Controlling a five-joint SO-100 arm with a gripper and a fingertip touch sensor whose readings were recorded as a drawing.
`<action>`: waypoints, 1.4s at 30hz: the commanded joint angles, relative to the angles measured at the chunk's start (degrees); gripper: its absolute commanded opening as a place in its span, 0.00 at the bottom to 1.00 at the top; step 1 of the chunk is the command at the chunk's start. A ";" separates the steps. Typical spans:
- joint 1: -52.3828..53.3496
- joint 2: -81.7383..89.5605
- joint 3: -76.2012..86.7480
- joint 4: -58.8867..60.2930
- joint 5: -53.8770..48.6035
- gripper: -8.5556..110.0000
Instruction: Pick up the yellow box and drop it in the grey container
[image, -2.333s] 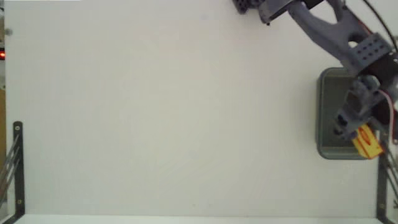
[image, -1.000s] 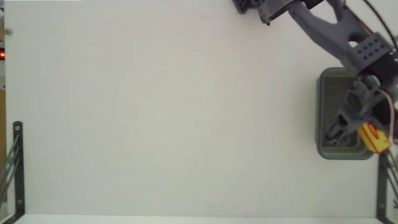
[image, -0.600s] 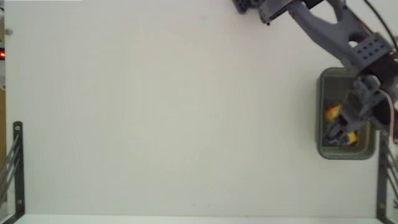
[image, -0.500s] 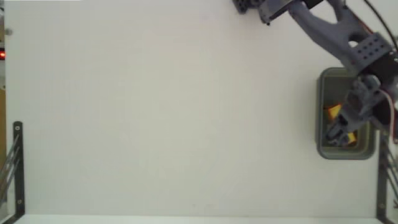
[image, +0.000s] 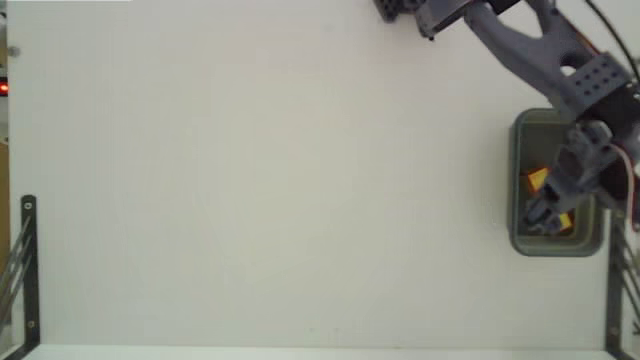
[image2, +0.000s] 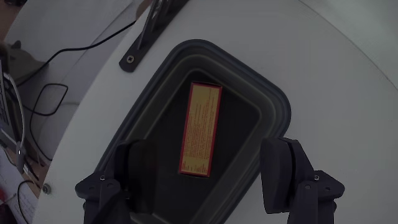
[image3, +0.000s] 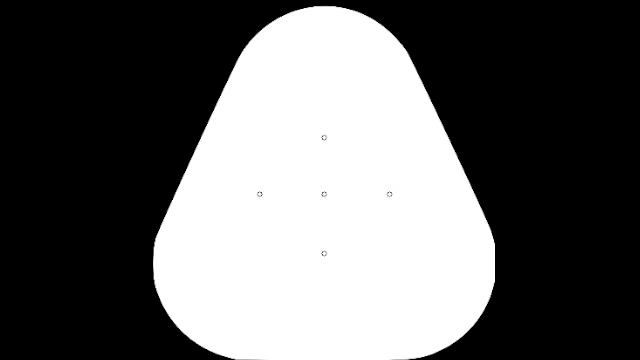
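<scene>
At the right edge of the white table (image: 280, 190) in your fixed view sits the grey container (image: 520, 180), a rounded tub with a thick rim, and your arm (image: 540, 50) reaches down over it from the top of the picture. The yellow box (image2: 200, 129) lies flat on the floor of the container: your wrist view shows it lengthwise near the middle, its printed face up, with a thin red border around the edge. It touches neither finger. In the fixed view you see only scraps of the box (image: 537, 180) past the arm, one bit near the container's left wall and another lower down beside the gripper.

Your gripper (image2: 208, 180) hangs above the container with its fingers spread wide. In the wrist view one dark finger (image2: 134, 168) stands on the left and the other on the right, and the box shows in the gap between them, well below. Nothing is held.

In the wrist view the container rim (image2: 280, 109) sits on the pale table, and a black metal bracket (image2: 149, 31) with a screw hole lies just beside its upper left corner. Past the table's edge on the left you can see black cables (image2: 43, 99). In the fixed view a similar black bracket (image: 28, 260) stands at the lower left of the table.
</scene>
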 joint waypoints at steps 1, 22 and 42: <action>-0.93 1.25 0.42 -0.65 0.18 1.00; 3.81 7.46 6.58 -0.62 0.18 1.00; 14.83 21.90 20.91 -0.54 0.18 1.00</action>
